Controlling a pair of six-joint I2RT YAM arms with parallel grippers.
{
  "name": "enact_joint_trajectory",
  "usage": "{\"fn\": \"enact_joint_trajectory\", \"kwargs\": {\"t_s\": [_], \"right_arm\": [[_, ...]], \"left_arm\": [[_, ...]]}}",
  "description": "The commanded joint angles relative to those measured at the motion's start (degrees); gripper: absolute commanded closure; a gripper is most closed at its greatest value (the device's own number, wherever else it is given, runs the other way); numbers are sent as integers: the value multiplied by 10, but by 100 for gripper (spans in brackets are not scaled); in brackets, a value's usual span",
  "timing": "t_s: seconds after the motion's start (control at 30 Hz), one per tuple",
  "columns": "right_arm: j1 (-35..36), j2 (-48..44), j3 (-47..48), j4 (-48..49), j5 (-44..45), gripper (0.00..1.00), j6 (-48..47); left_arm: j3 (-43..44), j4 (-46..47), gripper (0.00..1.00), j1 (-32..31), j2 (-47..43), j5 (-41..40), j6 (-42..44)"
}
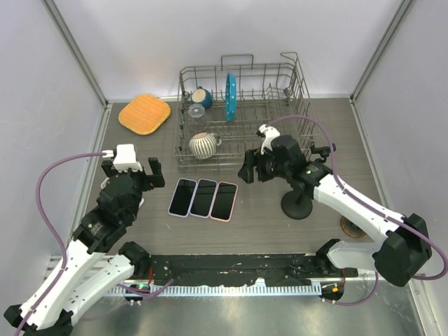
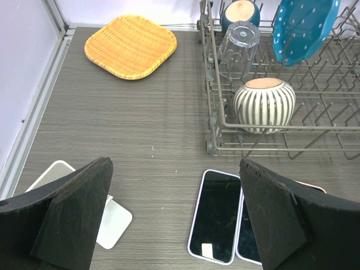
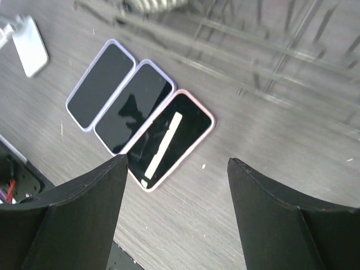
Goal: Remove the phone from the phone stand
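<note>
Three phones lie flat, side by side, screens up: a lilac-cased one (image 1: 183,197), a middle one (image 1: 204,198) and a pink-cased one (image 1: 224,201). They also show in the right wrist view as the lilac phone (image 3: 101,84), the middle phone (image 3: 134,107) and the pink phone (image 3: 171,138). A small white stand (image 2: 109,219) sits left of them with no phone on it. My left gripper (image 1: 133,173) is open and empty above the stand. My right gripper (image 1: 248,170) is open and empty, just right of the pink phone.
A wire dish rack (image 1: 241,115) at the back holds a striped mug (image 1: 204,144), a glass, a teal cup and a blue plate (image 1: 230,96). An orange woven mat (image 1: 144,113) lies back left. A black round-based post (image 1: 297,205) stands under my right arm.
</note>
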Motion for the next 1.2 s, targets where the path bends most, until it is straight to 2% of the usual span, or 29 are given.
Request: {"fn": "enact_joint_trajectory", "kwargs": {"t_s": [0.0, 0.03, 0.17, 0.23, 0.27, 0.37, 0.4, 0.5, 0.57, 0.63, 0.7, 0.73, 0.83, 1.07, 1.17], "right_arm": [[1, -31, 115, -126, 89, 22, -13], [0, -36, 134, -149, 155, 21, -11], [-9, -48, 239, -282, 269, 13, 13], [-19, -49, 266, -319, 310, 10, 24], [-40, -52, 287, -353, 348, 6, 40], [-94, -63, 312, -401, 383, 2, 61], [-137, -74, 315, -409, 393, 0, 75], [-200, -91, 314, -440, 450, 0, 89], [-238, -91, 310, -450, 453, 0, 80], [-308, -81, 295, -453, 439, 0, 71], [-353, -79, 277, -445, 389, 0, 71], [-413, -82, 256, -440, 375, 0, 79], [-498, -95, 213, -413, 360, 0, 101], [-635, -102, 133, -394, 450, 0, 178], [-657, -112, 111, -395, 477, 1, 196]], "left_arm": [[-6, 31, 0, 4, -21, 0, 2], [-6, 31, 0, 4, -25, 1, 1], [-4, 30, 0, 5, -42, 10, -3], [-3, 28, 0, 6, -48, 14, -3], [-3, 28, 0, 6, -54, 16, -3], [-3, 27, 0, 7, -64, 26, -6], [-4, 25, 0, 9, -70, 29, -6], [-6, 24, 0, 10, -84, 36, -7], [-9, 26, 0, 11, -91, 38, -5], [-9, 27, 0, 11, -98, 43, -4], [-10, 29, 0, 11, -101, 52, -7], [-10, 29, 0, 11, -106, 55, -8], [-19, 31, 0, 11, -118, 58, -9], [-30, 43, 0, 11, -146, 47, -10], [-33, 46, 0, 9, -153, 45, -9]]}}
